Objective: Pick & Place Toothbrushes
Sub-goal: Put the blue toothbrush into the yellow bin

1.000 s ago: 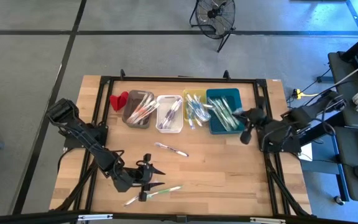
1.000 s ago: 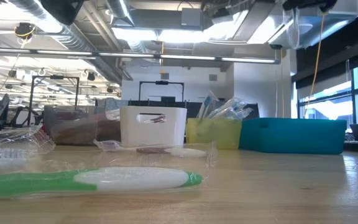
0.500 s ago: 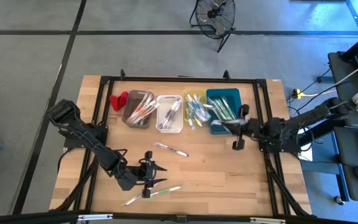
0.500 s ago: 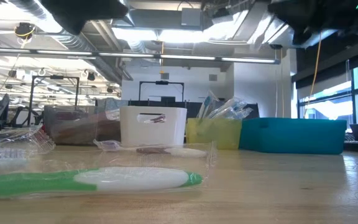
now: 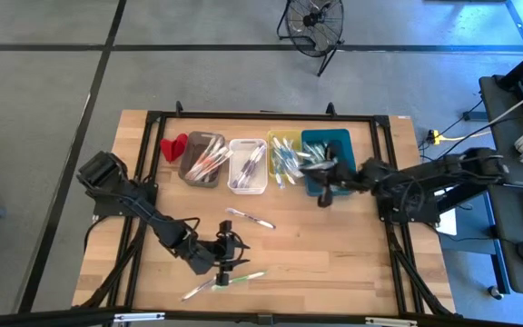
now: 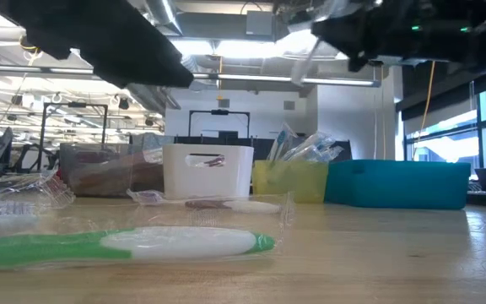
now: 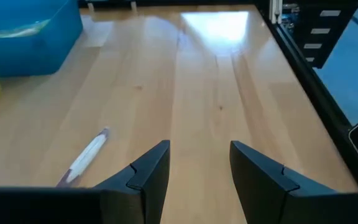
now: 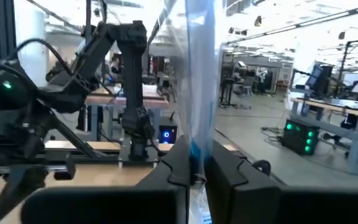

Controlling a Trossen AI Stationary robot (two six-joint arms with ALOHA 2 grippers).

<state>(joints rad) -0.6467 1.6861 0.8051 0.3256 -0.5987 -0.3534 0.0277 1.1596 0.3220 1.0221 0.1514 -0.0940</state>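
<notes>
The right tool point(image 5: 323, 191) was clamped on a wrapped toothbrush point(image 8: 199, 81) and hung over the near edge of the teal bin point(image 5: 327, 161), beside the yellow bin point(image 5: 284, 156), both already holding toothbrushes. The left tool point(image 5: 231, 263) stood open low over the desk point(image 5: 334, 263), just above a green toothbrush point(image 5: 243, 278) lying near the front edge. Another toothbrush point(image 5: 249, 218) lay loose mid-desk, in front of the white bin point(image 5: 248, 165) and grey bin point(image 5: 202, 159).
</notes>
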